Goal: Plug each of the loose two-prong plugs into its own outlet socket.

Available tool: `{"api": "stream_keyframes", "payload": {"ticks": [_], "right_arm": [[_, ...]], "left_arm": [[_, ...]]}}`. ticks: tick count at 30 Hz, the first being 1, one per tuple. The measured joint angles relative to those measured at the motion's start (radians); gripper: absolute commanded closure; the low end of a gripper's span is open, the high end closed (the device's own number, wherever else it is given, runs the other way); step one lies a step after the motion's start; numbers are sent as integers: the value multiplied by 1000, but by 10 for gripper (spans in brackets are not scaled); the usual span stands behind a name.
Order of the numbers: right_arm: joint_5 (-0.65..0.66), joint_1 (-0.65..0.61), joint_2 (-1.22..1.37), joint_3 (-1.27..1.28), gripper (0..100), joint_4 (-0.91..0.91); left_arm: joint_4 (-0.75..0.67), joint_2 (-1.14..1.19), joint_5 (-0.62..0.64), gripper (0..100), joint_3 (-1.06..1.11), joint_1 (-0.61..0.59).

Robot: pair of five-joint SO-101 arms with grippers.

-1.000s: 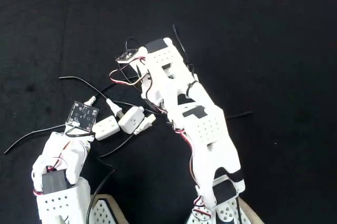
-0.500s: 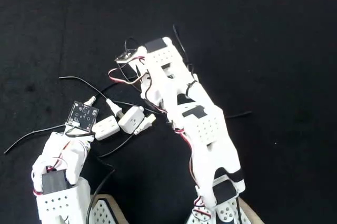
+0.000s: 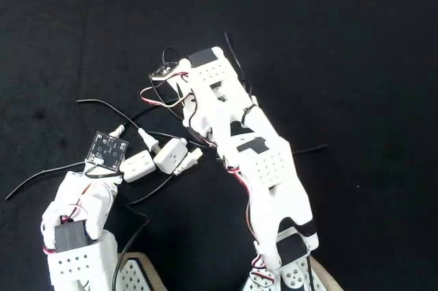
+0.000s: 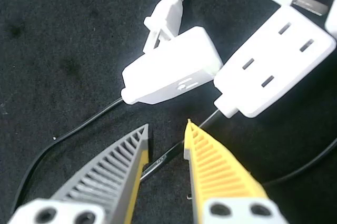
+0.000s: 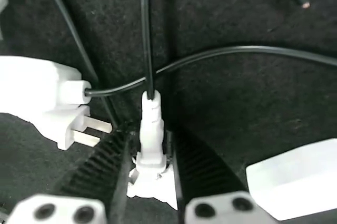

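Note:
My left gripper (image 4: 166,126) is open low over the black table, its grey and yellow fingers straddling a thin black cable (image 4: 158,159). Just beyond its tips lie two white outlet blocks, one showing slots (image 4: 276,60) and one (image 4: 171,66) with a white plug (image 4: 168,13) against its far side. My right gripper (image 5: 148,139) is shut on a slim white plug (image 5: 151,129) whose black cable runs away from the fingers. Beside it lies a loose plug (image 5: 58,103) with two bare prongs. In the high view both blocks (image 3: 139,166) (image 3: 171,155) sit between the arms.
Black cables (image 3: 102,105) loop over the table around the blocks, one trailing off to the left (image 3: 34,176). The right arm (image 3: 260,161) stretches across the middle. A corner of another white block (image 5: 295,174) lies close to my right gripper.
The loose wires at the right arm's wrist shifted slightly. Both arms and the blocks stayed where they were.

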Motion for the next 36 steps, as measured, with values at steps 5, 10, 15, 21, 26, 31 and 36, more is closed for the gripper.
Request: {"api": "stream_keyframes", "payload": {"ticks": [5,10,15,21,26,31,36], "right_arm": [[-2,0,0,0,986,0],[-6,0,-14,0,986,0],[-60,6,-143,57,986,-11],[-158,5,-381,245,987,-137],[-193,-26,-618,506,987,-330],[-201,-28,-879,775,987,-532],[-203,-86,-1123,1003,987,-710]], "left_arm": [[0,0,0,884,0,0],[0,0,-26,884,0,0],[0,0,-26,884,0,0],[0,0,-26,884,0,0],[0,0,-26,884,2,0],[0,0,-26,884,2,0],[0,0,-26,884,2,0]]}}
